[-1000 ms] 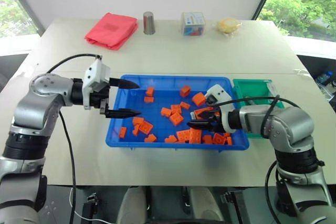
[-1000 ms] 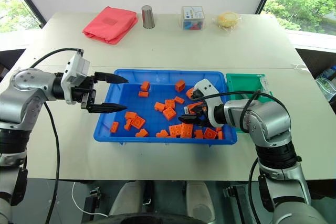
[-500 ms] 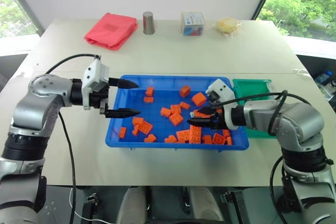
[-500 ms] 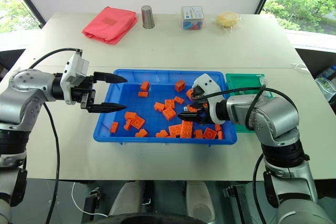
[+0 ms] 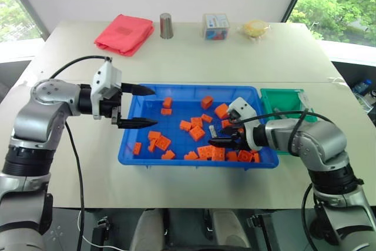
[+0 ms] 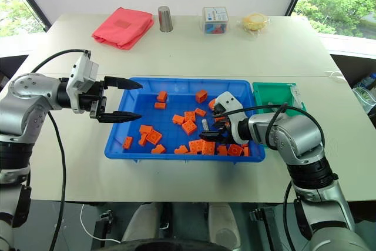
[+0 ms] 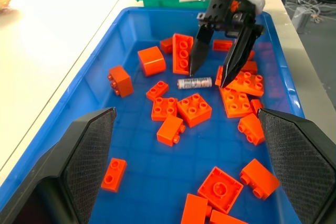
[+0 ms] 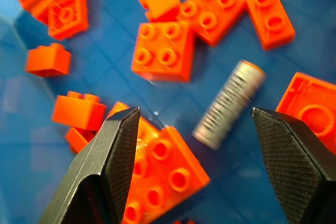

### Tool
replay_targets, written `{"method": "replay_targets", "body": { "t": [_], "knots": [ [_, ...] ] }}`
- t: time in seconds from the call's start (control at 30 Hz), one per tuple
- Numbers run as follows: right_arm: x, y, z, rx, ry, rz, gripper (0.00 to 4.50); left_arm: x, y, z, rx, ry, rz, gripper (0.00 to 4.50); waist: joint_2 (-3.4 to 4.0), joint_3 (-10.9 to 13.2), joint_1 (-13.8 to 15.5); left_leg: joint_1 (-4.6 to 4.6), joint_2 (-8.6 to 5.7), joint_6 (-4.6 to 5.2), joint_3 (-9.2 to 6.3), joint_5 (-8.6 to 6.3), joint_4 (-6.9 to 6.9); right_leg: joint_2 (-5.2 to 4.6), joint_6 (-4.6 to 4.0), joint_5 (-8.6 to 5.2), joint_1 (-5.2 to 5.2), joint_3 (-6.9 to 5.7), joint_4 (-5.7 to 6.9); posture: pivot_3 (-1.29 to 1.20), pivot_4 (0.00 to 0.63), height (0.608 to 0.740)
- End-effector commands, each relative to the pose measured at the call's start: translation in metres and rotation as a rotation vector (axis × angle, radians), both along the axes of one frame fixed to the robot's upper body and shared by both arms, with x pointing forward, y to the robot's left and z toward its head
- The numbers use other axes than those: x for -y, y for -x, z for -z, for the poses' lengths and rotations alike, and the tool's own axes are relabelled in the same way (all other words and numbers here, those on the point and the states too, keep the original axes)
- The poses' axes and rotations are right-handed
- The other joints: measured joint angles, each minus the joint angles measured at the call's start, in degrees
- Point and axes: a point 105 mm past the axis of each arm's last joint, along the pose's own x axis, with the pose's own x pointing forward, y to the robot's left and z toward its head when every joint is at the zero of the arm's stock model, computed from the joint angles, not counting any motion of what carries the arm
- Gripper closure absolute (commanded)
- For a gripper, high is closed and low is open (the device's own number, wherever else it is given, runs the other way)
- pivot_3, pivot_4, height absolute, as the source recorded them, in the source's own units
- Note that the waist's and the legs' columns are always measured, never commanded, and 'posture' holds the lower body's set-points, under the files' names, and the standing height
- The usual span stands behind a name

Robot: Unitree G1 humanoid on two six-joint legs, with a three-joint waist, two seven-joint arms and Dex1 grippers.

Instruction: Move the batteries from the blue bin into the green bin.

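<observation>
- Pale matt bench [image 5: 194, 57] – a flat, smooth top carrying everything, its far edge lined with small items.
- Blue bin [image 5: 136, 133] – glossy moulded plastic, a wide shallow rectangle with a raised rim and a faint grid on its floor; it sits at the middle of the bench's near edge.
- Red cloth [image 5: 124, 32], soft and folded, near the far left corner of the bench.
- Green bin [image 5: 285, 99] – a smaller, deeper plastic box with sloping walls, just beside the blue bin's right end.
- Left gripper [image 5: 141, 107]: two black tapered fingers with cross-hatched pads, spread wide apart and holding nothing, over the blue bin's left end.
- Right gripper [image 7: 216, 76]: its pointed black fingers stand apart, tips down over the right half of the blue bin, straddling a battery without clamping it.
- Steel cup [image 5: 167, 26], a plain metal cylinder, at the far edge of the bench beside the cloth.
- Orange toy bricks [image 7: 193, 109] – hard studded blocks, square and oblong, scattered across the blue bin's floor, thickest toward its near right corner.
- Battery [image 8: 229, 103]: a slim silver-grey cylinder with fine ribbed print, lying flat on the blue bin's floor among the bricks.
</observation>
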Motion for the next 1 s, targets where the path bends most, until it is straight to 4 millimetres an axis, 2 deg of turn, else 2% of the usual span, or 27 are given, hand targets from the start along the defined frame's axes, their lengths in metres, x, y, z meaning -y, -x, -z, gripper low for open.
{"method": "replay_targets", "body": {
  "t": [0.03,0.23,0.47,0.57,0.73,0.77,0.83,0.9,1.0],
  "knots": [
    [-0.001,-0.005,0.003,0.035,0.026,-0.014,1.05,-0.002,0.002,-0.010,0.044,0.003,0.001,0.00,0.00,0.00,-0.01,0.00,0.00,0.00,0.00,0.00,0.00,0.00,0.01,0.01,0.00,0.00,0.00,0.00,0.150,0.736],
    [-0.012,-0.011,0.003,0.084,0.063,-0.056,1.05,-0.002,0.002,-0.009,0.045,0.002,0.001,0.00,-0.01,-0.01,-0.04,0.02,0.00,0.00,0.00,0.00,0.00,0.01,0.01,0.00,0.02,0.00,0.01,0.00,0.150,0.736],
    [-0.029,-0.005,0.006,0.112,0.087,-0.136,1.05,-0.002,0.002,-0.008,0.046,0.002,0.001,0.00,-0.01,-0.01,-0.04,0.02,0.00,0.00,0.00,0.00,0.00,0.00,0.01,0.00,0.02,0.00,0.00,0.00,0.150,0.736],
    [-0.027,-0.006,0.013,0.137,0.127,-0.153,1.82,-0.002,0.003,-0.009,0.047,0.003,0.001,0.00,-0.01,-0.01,-0.03,0.03,0.00,0.00,0.01,0.00,0.00,0.01,0.01,0.00,0.02,-0.01,0.00,0.00,0.150,0.736],
    [-0.027,-0.005,0.011,0.165,0.138,-0.176,4.30,-0.003,0.004,-0.008,0.046,0.001,0.001,0.00,-0.02,-0.01,0.01,0.03,0.00,0.00,0.01,0.00,0.00,0.00,-0.03,-0.01,0.02,-0.01,0.00,0.00,0.150,0.736],
    [-0.028,-0.005,0.009,0.169,0.133,-0.177,4.47,-0.003,0.004,-0.008,0.045,0.001,0.002,0.00,-0.02,-0.01,0.01,0.03,0.01,0.00,0.01,0.00,0.00,0.01,-0.03,-0.02,0.03,-0.01,0.00,0.00,0.150,0.736],
    [-0.029,-0.006,0.002,0.182,0.112,-0.173,4.46,-0.002,0.005,-0.007,0.042,0.001,0.005,0.00,-0.02,-0.02,0.03,0.03,0.01,0.00,0.01,0.00,0.00,0.00,-0.03,-0.01,0.02,-0.01,0.00,0.00,0.150,0.736],
    [-0.032,-0.010,-0.019,0.206,0.034,-0.159,4.46,-0.001,0.006,-0.007,0.035,0.011,0.011,0.00,-0.02,-0.01,0.03,0.03,0.00,0.00,0.01,0.00,0.00,0.00,-0.03,-0.01,0.02,-0.01,0.00,0.00,0.150,0.736],
    [-0.021,-0.026,-0.057,0.253,-0.064,-0.051,4.46,-0.001,0.006,-0.008,0.030,0.021,0.013,0.00,-0.01,-0.01,-0.03,0.02,0.01,0.00,0.01,0.00,0.00,0.00,0.01,0.01,-0.01,0.01,0.02,0.00,0.150,0.736]
  ]
}}
